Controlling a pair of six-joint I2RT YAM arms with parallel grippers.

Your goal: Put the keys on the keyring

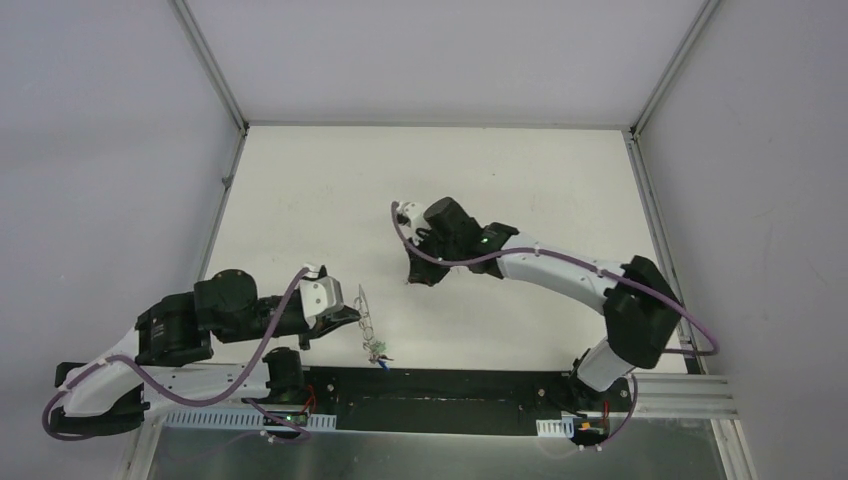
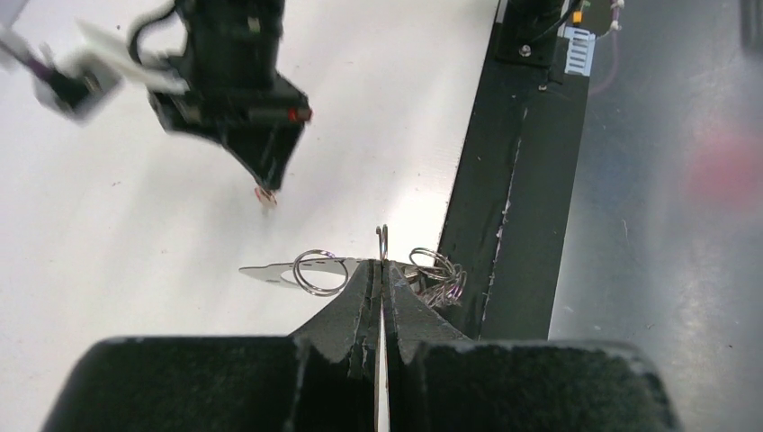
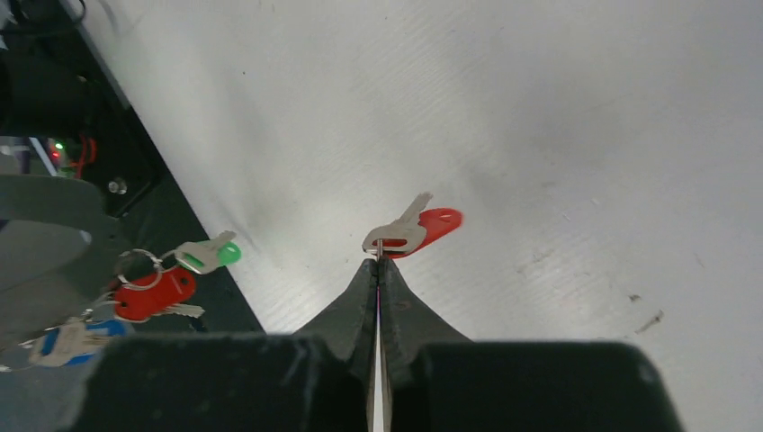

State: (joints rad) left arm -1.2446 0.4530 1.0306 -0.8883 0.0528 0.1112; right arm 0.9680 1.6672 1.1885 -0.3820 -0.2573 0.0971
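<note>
**Operator:** Which step am I on?

**Spotter:** Picking up the next key, I'd say. Your right gripper (image 3: pixel 378 263) is clenched on the small ring at the head of a red-headed key (image 3: pixel 430 223) out over the white table (image 3: pixel 585 135). The key has left the surface. Your left gripper (image 2: pixel 381 265) is pinched tight on the wire of the keyring (image 2: pixel 381 243), near the table's front edge and well apart from that key. A green-headed key (image 3: pixel 216 254), a second red one (image 3: pixel 155 292) and a blue one (image 3: pixel 63 340) already hang from it.

**Operator:** And the next move?

**Spotter:** Carry the key across to the hoop and thread its small ring onto the wire (where the hoop opens, I can't see). You're holding the key by its small ring, so it may swivel; go slowly and line it up squarely.
</note>
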